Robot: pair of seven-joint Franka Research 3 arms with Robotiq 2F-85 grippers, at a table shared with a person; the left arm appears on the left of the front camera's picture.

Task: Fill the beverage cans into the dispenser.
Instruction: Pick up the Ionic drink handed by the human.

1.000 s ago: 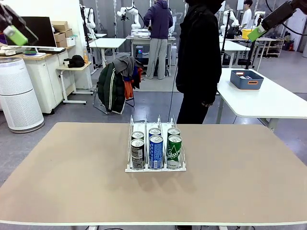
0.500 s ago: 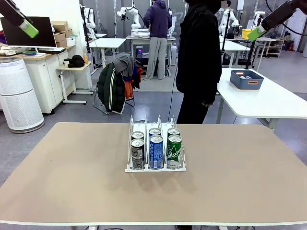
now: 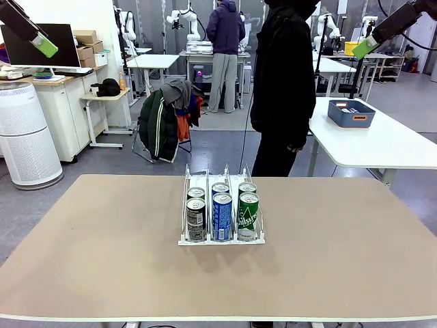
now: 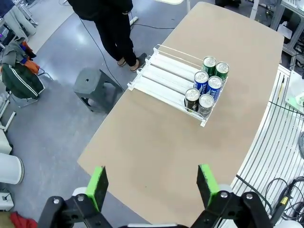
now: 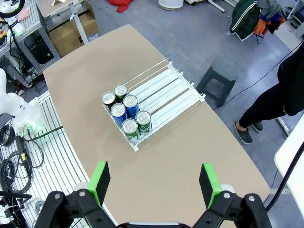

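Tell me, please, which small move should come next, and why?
Probably none beyond keeping both arms raised: six cans stand in the dispenser, two per lane; no loose can lies on the table; the left gripper and right gripper hang open and empty, high above.

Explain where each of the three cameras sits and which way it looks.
Front view: robot's side of the table, facing the person; left gripper and right gripper raised in the upper corners.
Left wrist view: high up, looking down at the table; own open jaws at the bottom.
Right wrist view: high up, looking down from the other side; own open jaws below.
Shared: both wrist views show the dispenser with six beverage cans at its front.
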